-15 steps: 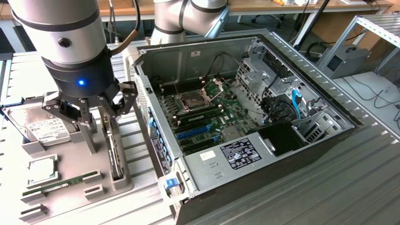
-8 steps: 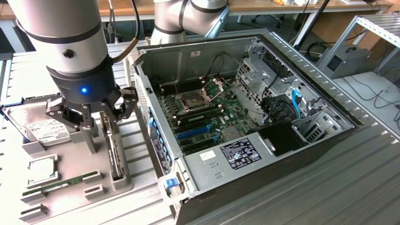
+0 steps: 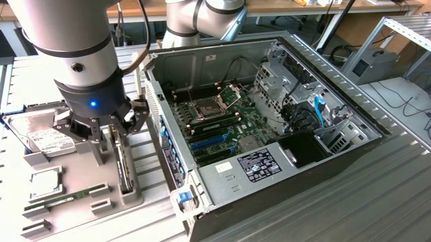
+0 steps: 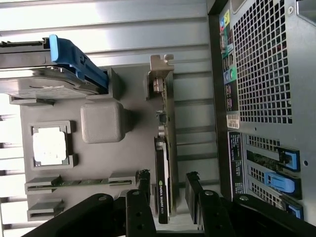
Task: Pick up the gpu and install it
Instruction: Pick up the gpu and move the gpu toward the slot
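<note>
The tray is sitting just beside the open case, on the exterior view's left of it, and is carrying several parts. A hard drive with a blue clip is lying at one end. Next to it come a grey block and a CPU in its square nest. A green memory stick is lying in a narrow slot past those.

The gpu is standing edge-on in its own slot on the side of the tray nearest the case, with its silvery bracket pointing away from the fingers. The case's perforated rear wall is running close along that side, so one finger is working in the narrow strip between card and case.

The arm is coming down from above, with its wrist pointing roughly straight down at the tray and a blue light glowing on it. The gripper is hanging over the gpu's black end with its fingers spread, one on each side of the card. A gap is showing beside each pad, so nothing is being pinched.
</note>
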Controlling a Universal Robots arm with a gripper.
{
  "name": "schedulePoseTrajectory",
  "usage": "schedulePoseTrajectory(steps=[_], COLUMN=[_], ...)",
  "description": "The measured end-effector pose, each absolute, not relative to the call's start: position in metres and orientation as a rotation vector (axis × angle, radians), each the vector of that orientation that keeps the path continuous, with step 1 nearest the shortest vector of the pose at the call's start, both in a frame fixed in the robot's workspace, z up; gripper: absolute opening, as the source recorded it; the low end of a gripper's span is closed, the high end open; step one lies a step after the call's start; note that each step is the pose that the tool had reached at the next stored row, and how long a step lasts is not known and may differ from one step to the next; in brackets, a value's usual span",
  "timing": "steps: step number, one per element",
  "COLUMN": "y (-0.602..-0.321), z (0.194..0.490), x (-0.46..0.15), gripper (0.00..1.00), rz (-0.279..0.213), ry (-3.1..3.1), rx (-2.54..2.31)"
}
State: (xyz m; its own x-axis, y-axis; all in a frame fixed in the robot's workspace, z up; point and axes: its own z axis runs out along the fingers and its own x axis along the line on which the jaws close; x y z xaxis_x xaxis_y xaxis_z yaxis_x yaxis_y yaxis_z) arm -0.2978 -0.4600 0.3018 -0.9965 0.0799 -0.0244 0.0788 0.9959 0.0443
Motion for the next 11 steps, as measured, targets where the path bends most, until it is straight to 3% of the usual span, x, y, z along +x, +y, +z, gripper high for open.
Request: schedulePoseTrajectory(steps=[11], y=[-0.460], z=[0.277], x=[-0.298], gripper=[0.42], rz=[0.067], ry=[3.112], rx=[0.132])
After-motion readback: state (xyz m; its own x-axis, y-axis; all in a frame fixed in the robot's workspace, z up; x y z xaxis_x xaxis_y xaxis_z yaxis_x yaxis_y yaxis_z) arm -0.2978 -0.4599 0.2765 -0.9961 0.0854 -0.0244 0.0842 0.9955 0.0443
